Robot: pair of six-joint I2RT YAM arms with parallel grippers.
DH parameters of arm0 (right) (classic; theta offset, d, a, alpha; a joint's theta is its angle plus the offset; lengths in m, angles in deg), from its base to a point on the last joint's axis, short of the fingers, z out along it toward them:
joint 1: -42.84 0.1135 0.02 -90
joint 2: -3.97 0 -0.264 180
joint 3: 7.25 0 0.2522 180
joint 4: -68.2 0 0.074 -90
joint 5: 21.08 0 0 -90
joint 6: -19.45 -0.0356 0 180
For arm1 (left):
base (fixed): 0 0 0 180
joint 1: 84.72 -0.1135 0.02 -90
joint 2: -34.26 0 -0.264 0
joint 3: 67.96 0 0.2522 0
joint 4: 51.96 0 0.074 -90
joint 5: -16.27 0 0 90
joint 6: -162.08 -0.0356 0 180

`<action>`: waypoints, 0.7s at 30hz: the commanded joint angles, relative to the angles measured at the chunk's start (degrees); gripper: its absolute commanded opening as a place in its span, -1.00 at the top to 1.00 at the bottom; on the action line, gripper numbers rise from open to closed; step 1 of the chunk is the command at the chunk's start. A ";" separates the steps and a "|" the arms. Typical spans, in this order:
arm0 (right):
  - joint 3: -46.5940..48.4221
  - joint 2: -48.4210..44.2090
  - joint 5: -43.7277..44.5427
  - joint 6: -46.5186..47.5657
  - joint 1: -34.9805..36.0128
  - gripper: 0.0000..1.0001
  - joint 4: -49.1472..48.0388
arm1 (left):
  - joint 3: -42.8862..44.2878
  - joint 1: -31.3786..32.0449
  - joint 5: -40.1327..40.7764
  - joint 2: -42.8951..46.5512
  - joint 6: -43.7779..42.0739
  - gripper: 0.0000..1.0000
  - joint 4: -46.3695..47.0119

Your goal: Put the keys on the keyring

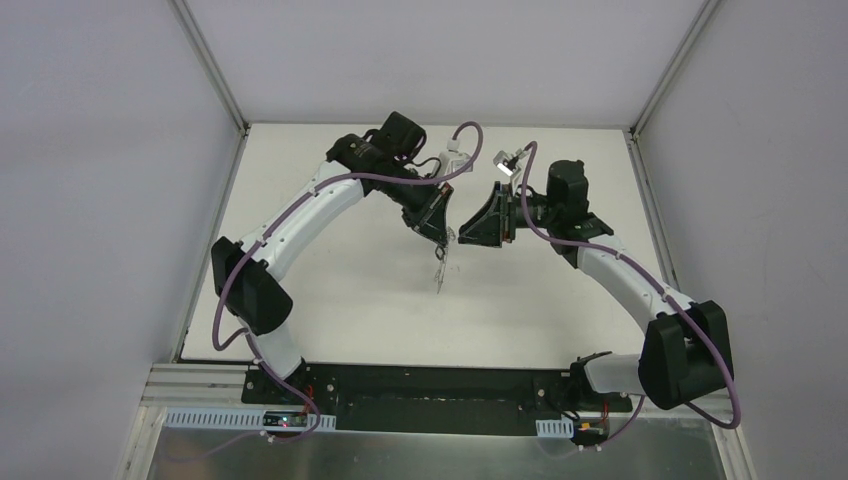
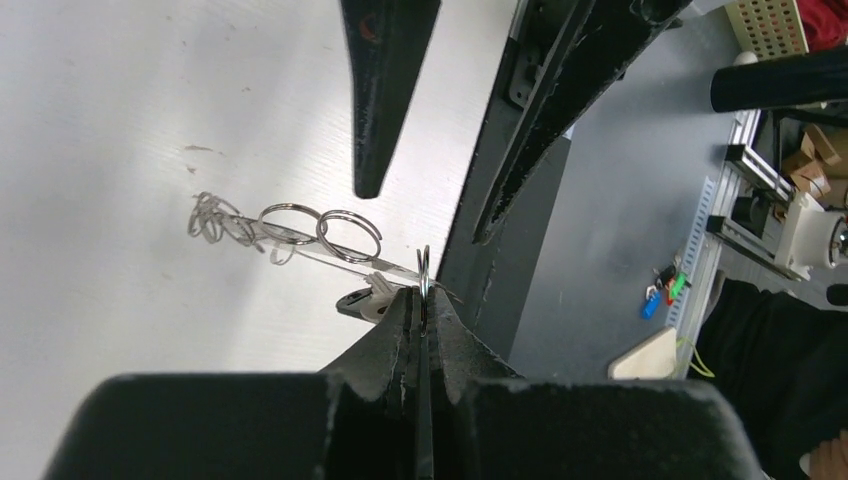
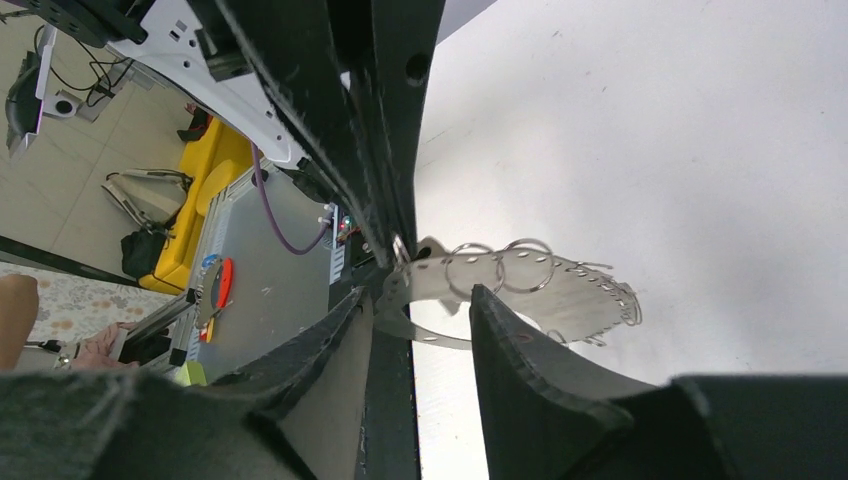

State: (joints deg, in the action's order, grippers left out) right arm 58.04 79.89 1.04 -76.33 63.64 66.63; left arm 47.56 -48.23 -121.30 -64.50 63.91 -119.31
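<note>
My left gripper (image 2: pixel 424 296) is shut on a small silvery ring at the rim of the keyring (image 2: pixel 300 240) and holds it above the table. The loop carries several small silvery rings. In the top view it hangs below the left gripper (image 1: pixel 441 240) as a thin shape (image 1: pixel 440 272). The key (image 2: pixel 358 299), with a black oval head and a pale blade, sits right beside the left fingertips, against the loop. My right gripper (image 3: pixel 420 292) is open, with its fingertips just short of the keyring (image 3: pixel 560 290) on either side. Its fingers (image 2: pixel 375 100) point sideways at the loop.
The white table (image 1: pixel 330 290) has metal frame rails along its left and right edges. The two grippers meet above the middle back of the table, close together. Past the table's near edge lie a grey floor and workshop clutter.
</note>
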 commanded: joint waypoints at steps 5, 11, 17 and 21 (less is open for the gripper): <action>1.76 -3.44 -0.19 2.10 -0.30 0.12 0.00 | 7.66 2.86 -2.53 -3.87 5.48 1.00 -10.15; 1.07 -3.96 -2.65 -0.65 -0.23 0.21 -3.01 | 7.35 3.13 -4.62 -3.72 7.99 1.00 -7.84; 0.59 -3.35 -4.78 -2.53 0.19 0.32 -5.00 | 7.35 3.58 -4.95 -3.88 9.90 1.00 -7.44; 0.60 -2.91 -5.61 -2.76 0.79 0.41 -5.20 | 7.39 3.59 -5.33 -4.07 10.18 1.00 -7.17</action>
State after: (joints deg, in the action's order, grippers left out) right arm 58.04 78.12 -1.49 -78.34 63.77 64.60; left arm 52.63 -45.28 -123.77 -68.72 72.48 -126.50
